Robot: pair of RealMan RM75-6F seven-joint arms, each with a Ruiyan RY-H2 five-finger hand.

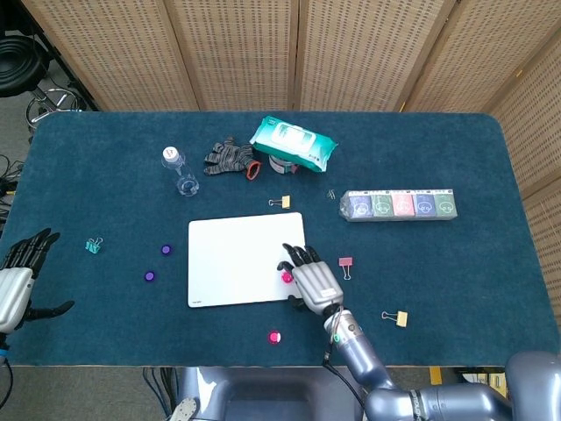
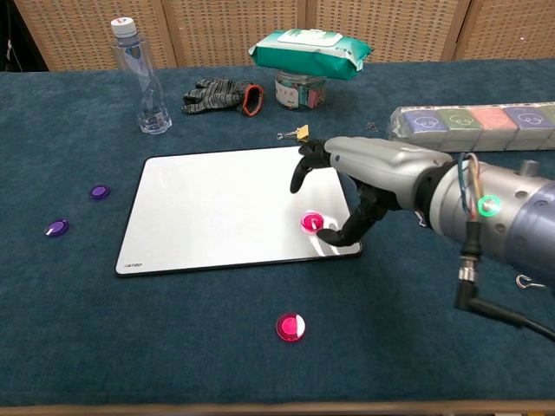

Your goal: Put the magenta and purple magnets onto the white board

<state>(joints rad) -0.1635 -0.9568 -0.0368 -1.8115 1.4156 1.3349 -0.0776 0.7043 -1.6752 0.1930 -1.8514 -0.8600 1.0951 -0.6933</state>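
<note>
Magenta magnet [image 2: 290, 327] lay off the board [image 2: 208, 208], just near the right hand [image 2: 360, 178], fingers apart and holding nothing; purple magnets [image 2: 56, 228] nearer the left hand [image 1: 17, 276], also spread.

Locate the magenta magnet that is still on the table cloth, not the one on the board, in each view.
Head view: the loose magenta magnet lies on the cloth near the bottom edge, below the white board's lower right corner.
Chest view: the same magnet sits low and centre, in front of the board's near edge.
Shared landmark: the right robot hand over the board's right side, just beyond the magnet.
</note>
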